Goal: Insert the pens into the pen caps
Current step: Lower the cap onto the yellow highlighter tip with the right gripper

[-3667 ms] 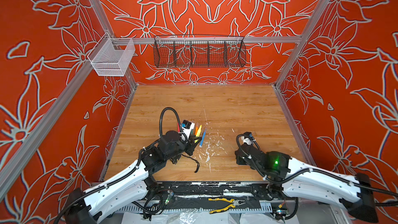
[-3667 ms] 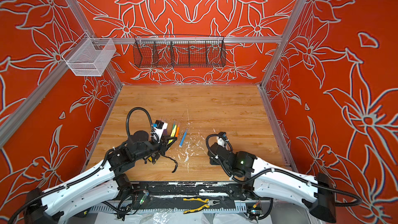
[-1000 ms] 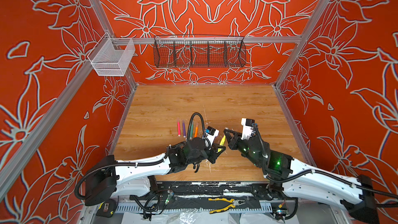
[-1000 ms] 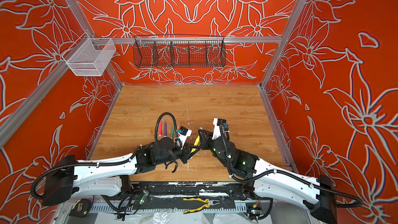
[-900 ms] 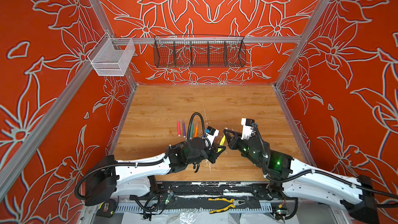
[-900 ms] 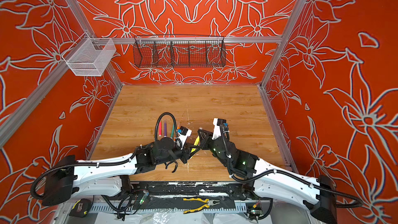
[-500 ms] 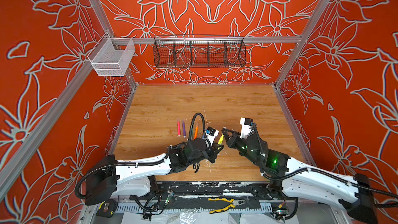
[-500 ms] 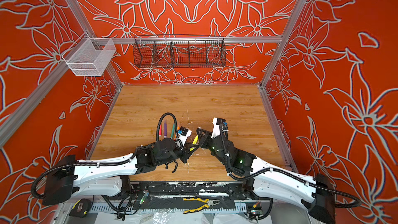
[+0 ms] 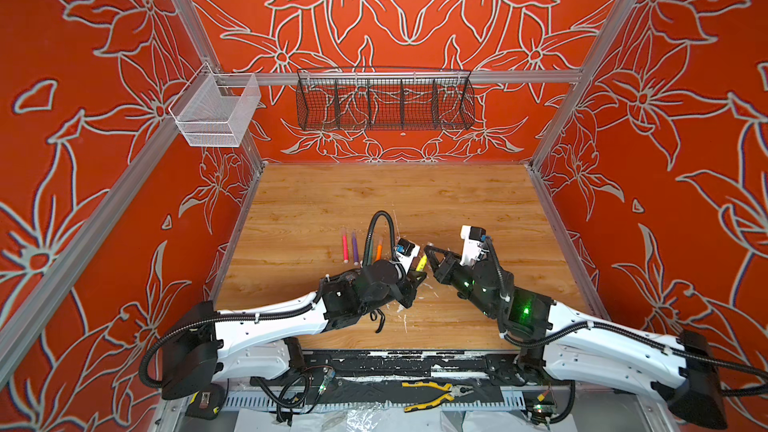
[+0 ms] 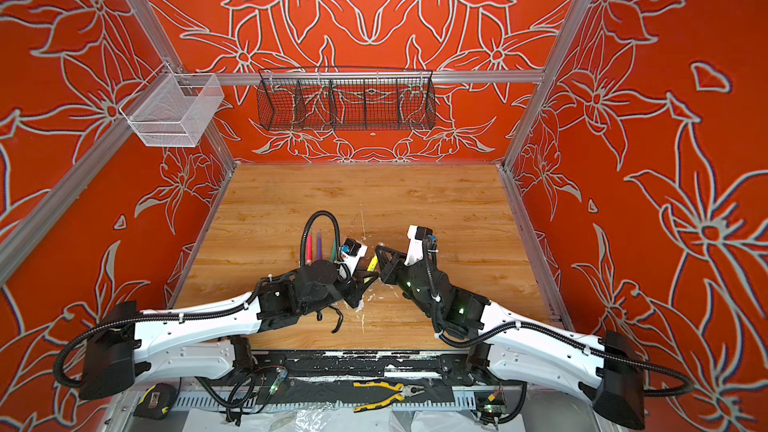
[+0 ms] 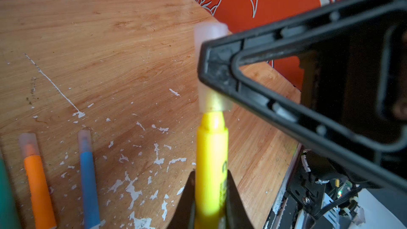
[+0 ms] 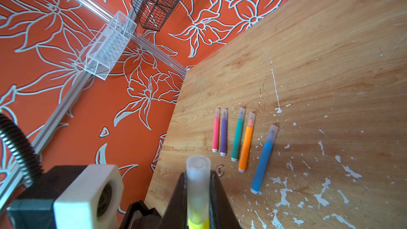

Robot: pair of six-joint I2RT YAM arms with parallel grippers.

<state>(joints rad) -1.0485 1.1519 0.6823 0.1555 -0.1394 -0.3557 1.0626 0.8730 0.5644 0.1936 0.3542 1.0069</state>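
Observation:
My left gripper is shut on the barrel of a yellow pen, held above the table. My right gripper is shut on a clear pen cap. The cap sits over the yellow pen's tip, and a short yellow neck shows below its rim. In both top views the two grippers meet tip to tip at the front middle, with the yellow pen between them. Pink, purple, teal, orange and blue pens lie side by side, each wearing a cap.
White paint flecks mark the wooden table. A small metal clip lies near the pens. A black wire basket and a white mesh basket hang on the walls. Yellow pliers lie on the front rail.
My right gripper has moved left toward the left one, bringing the cap onto the yellow pen's tip. The left arm has moved right, carrying the yellow pen toward the right gripper.

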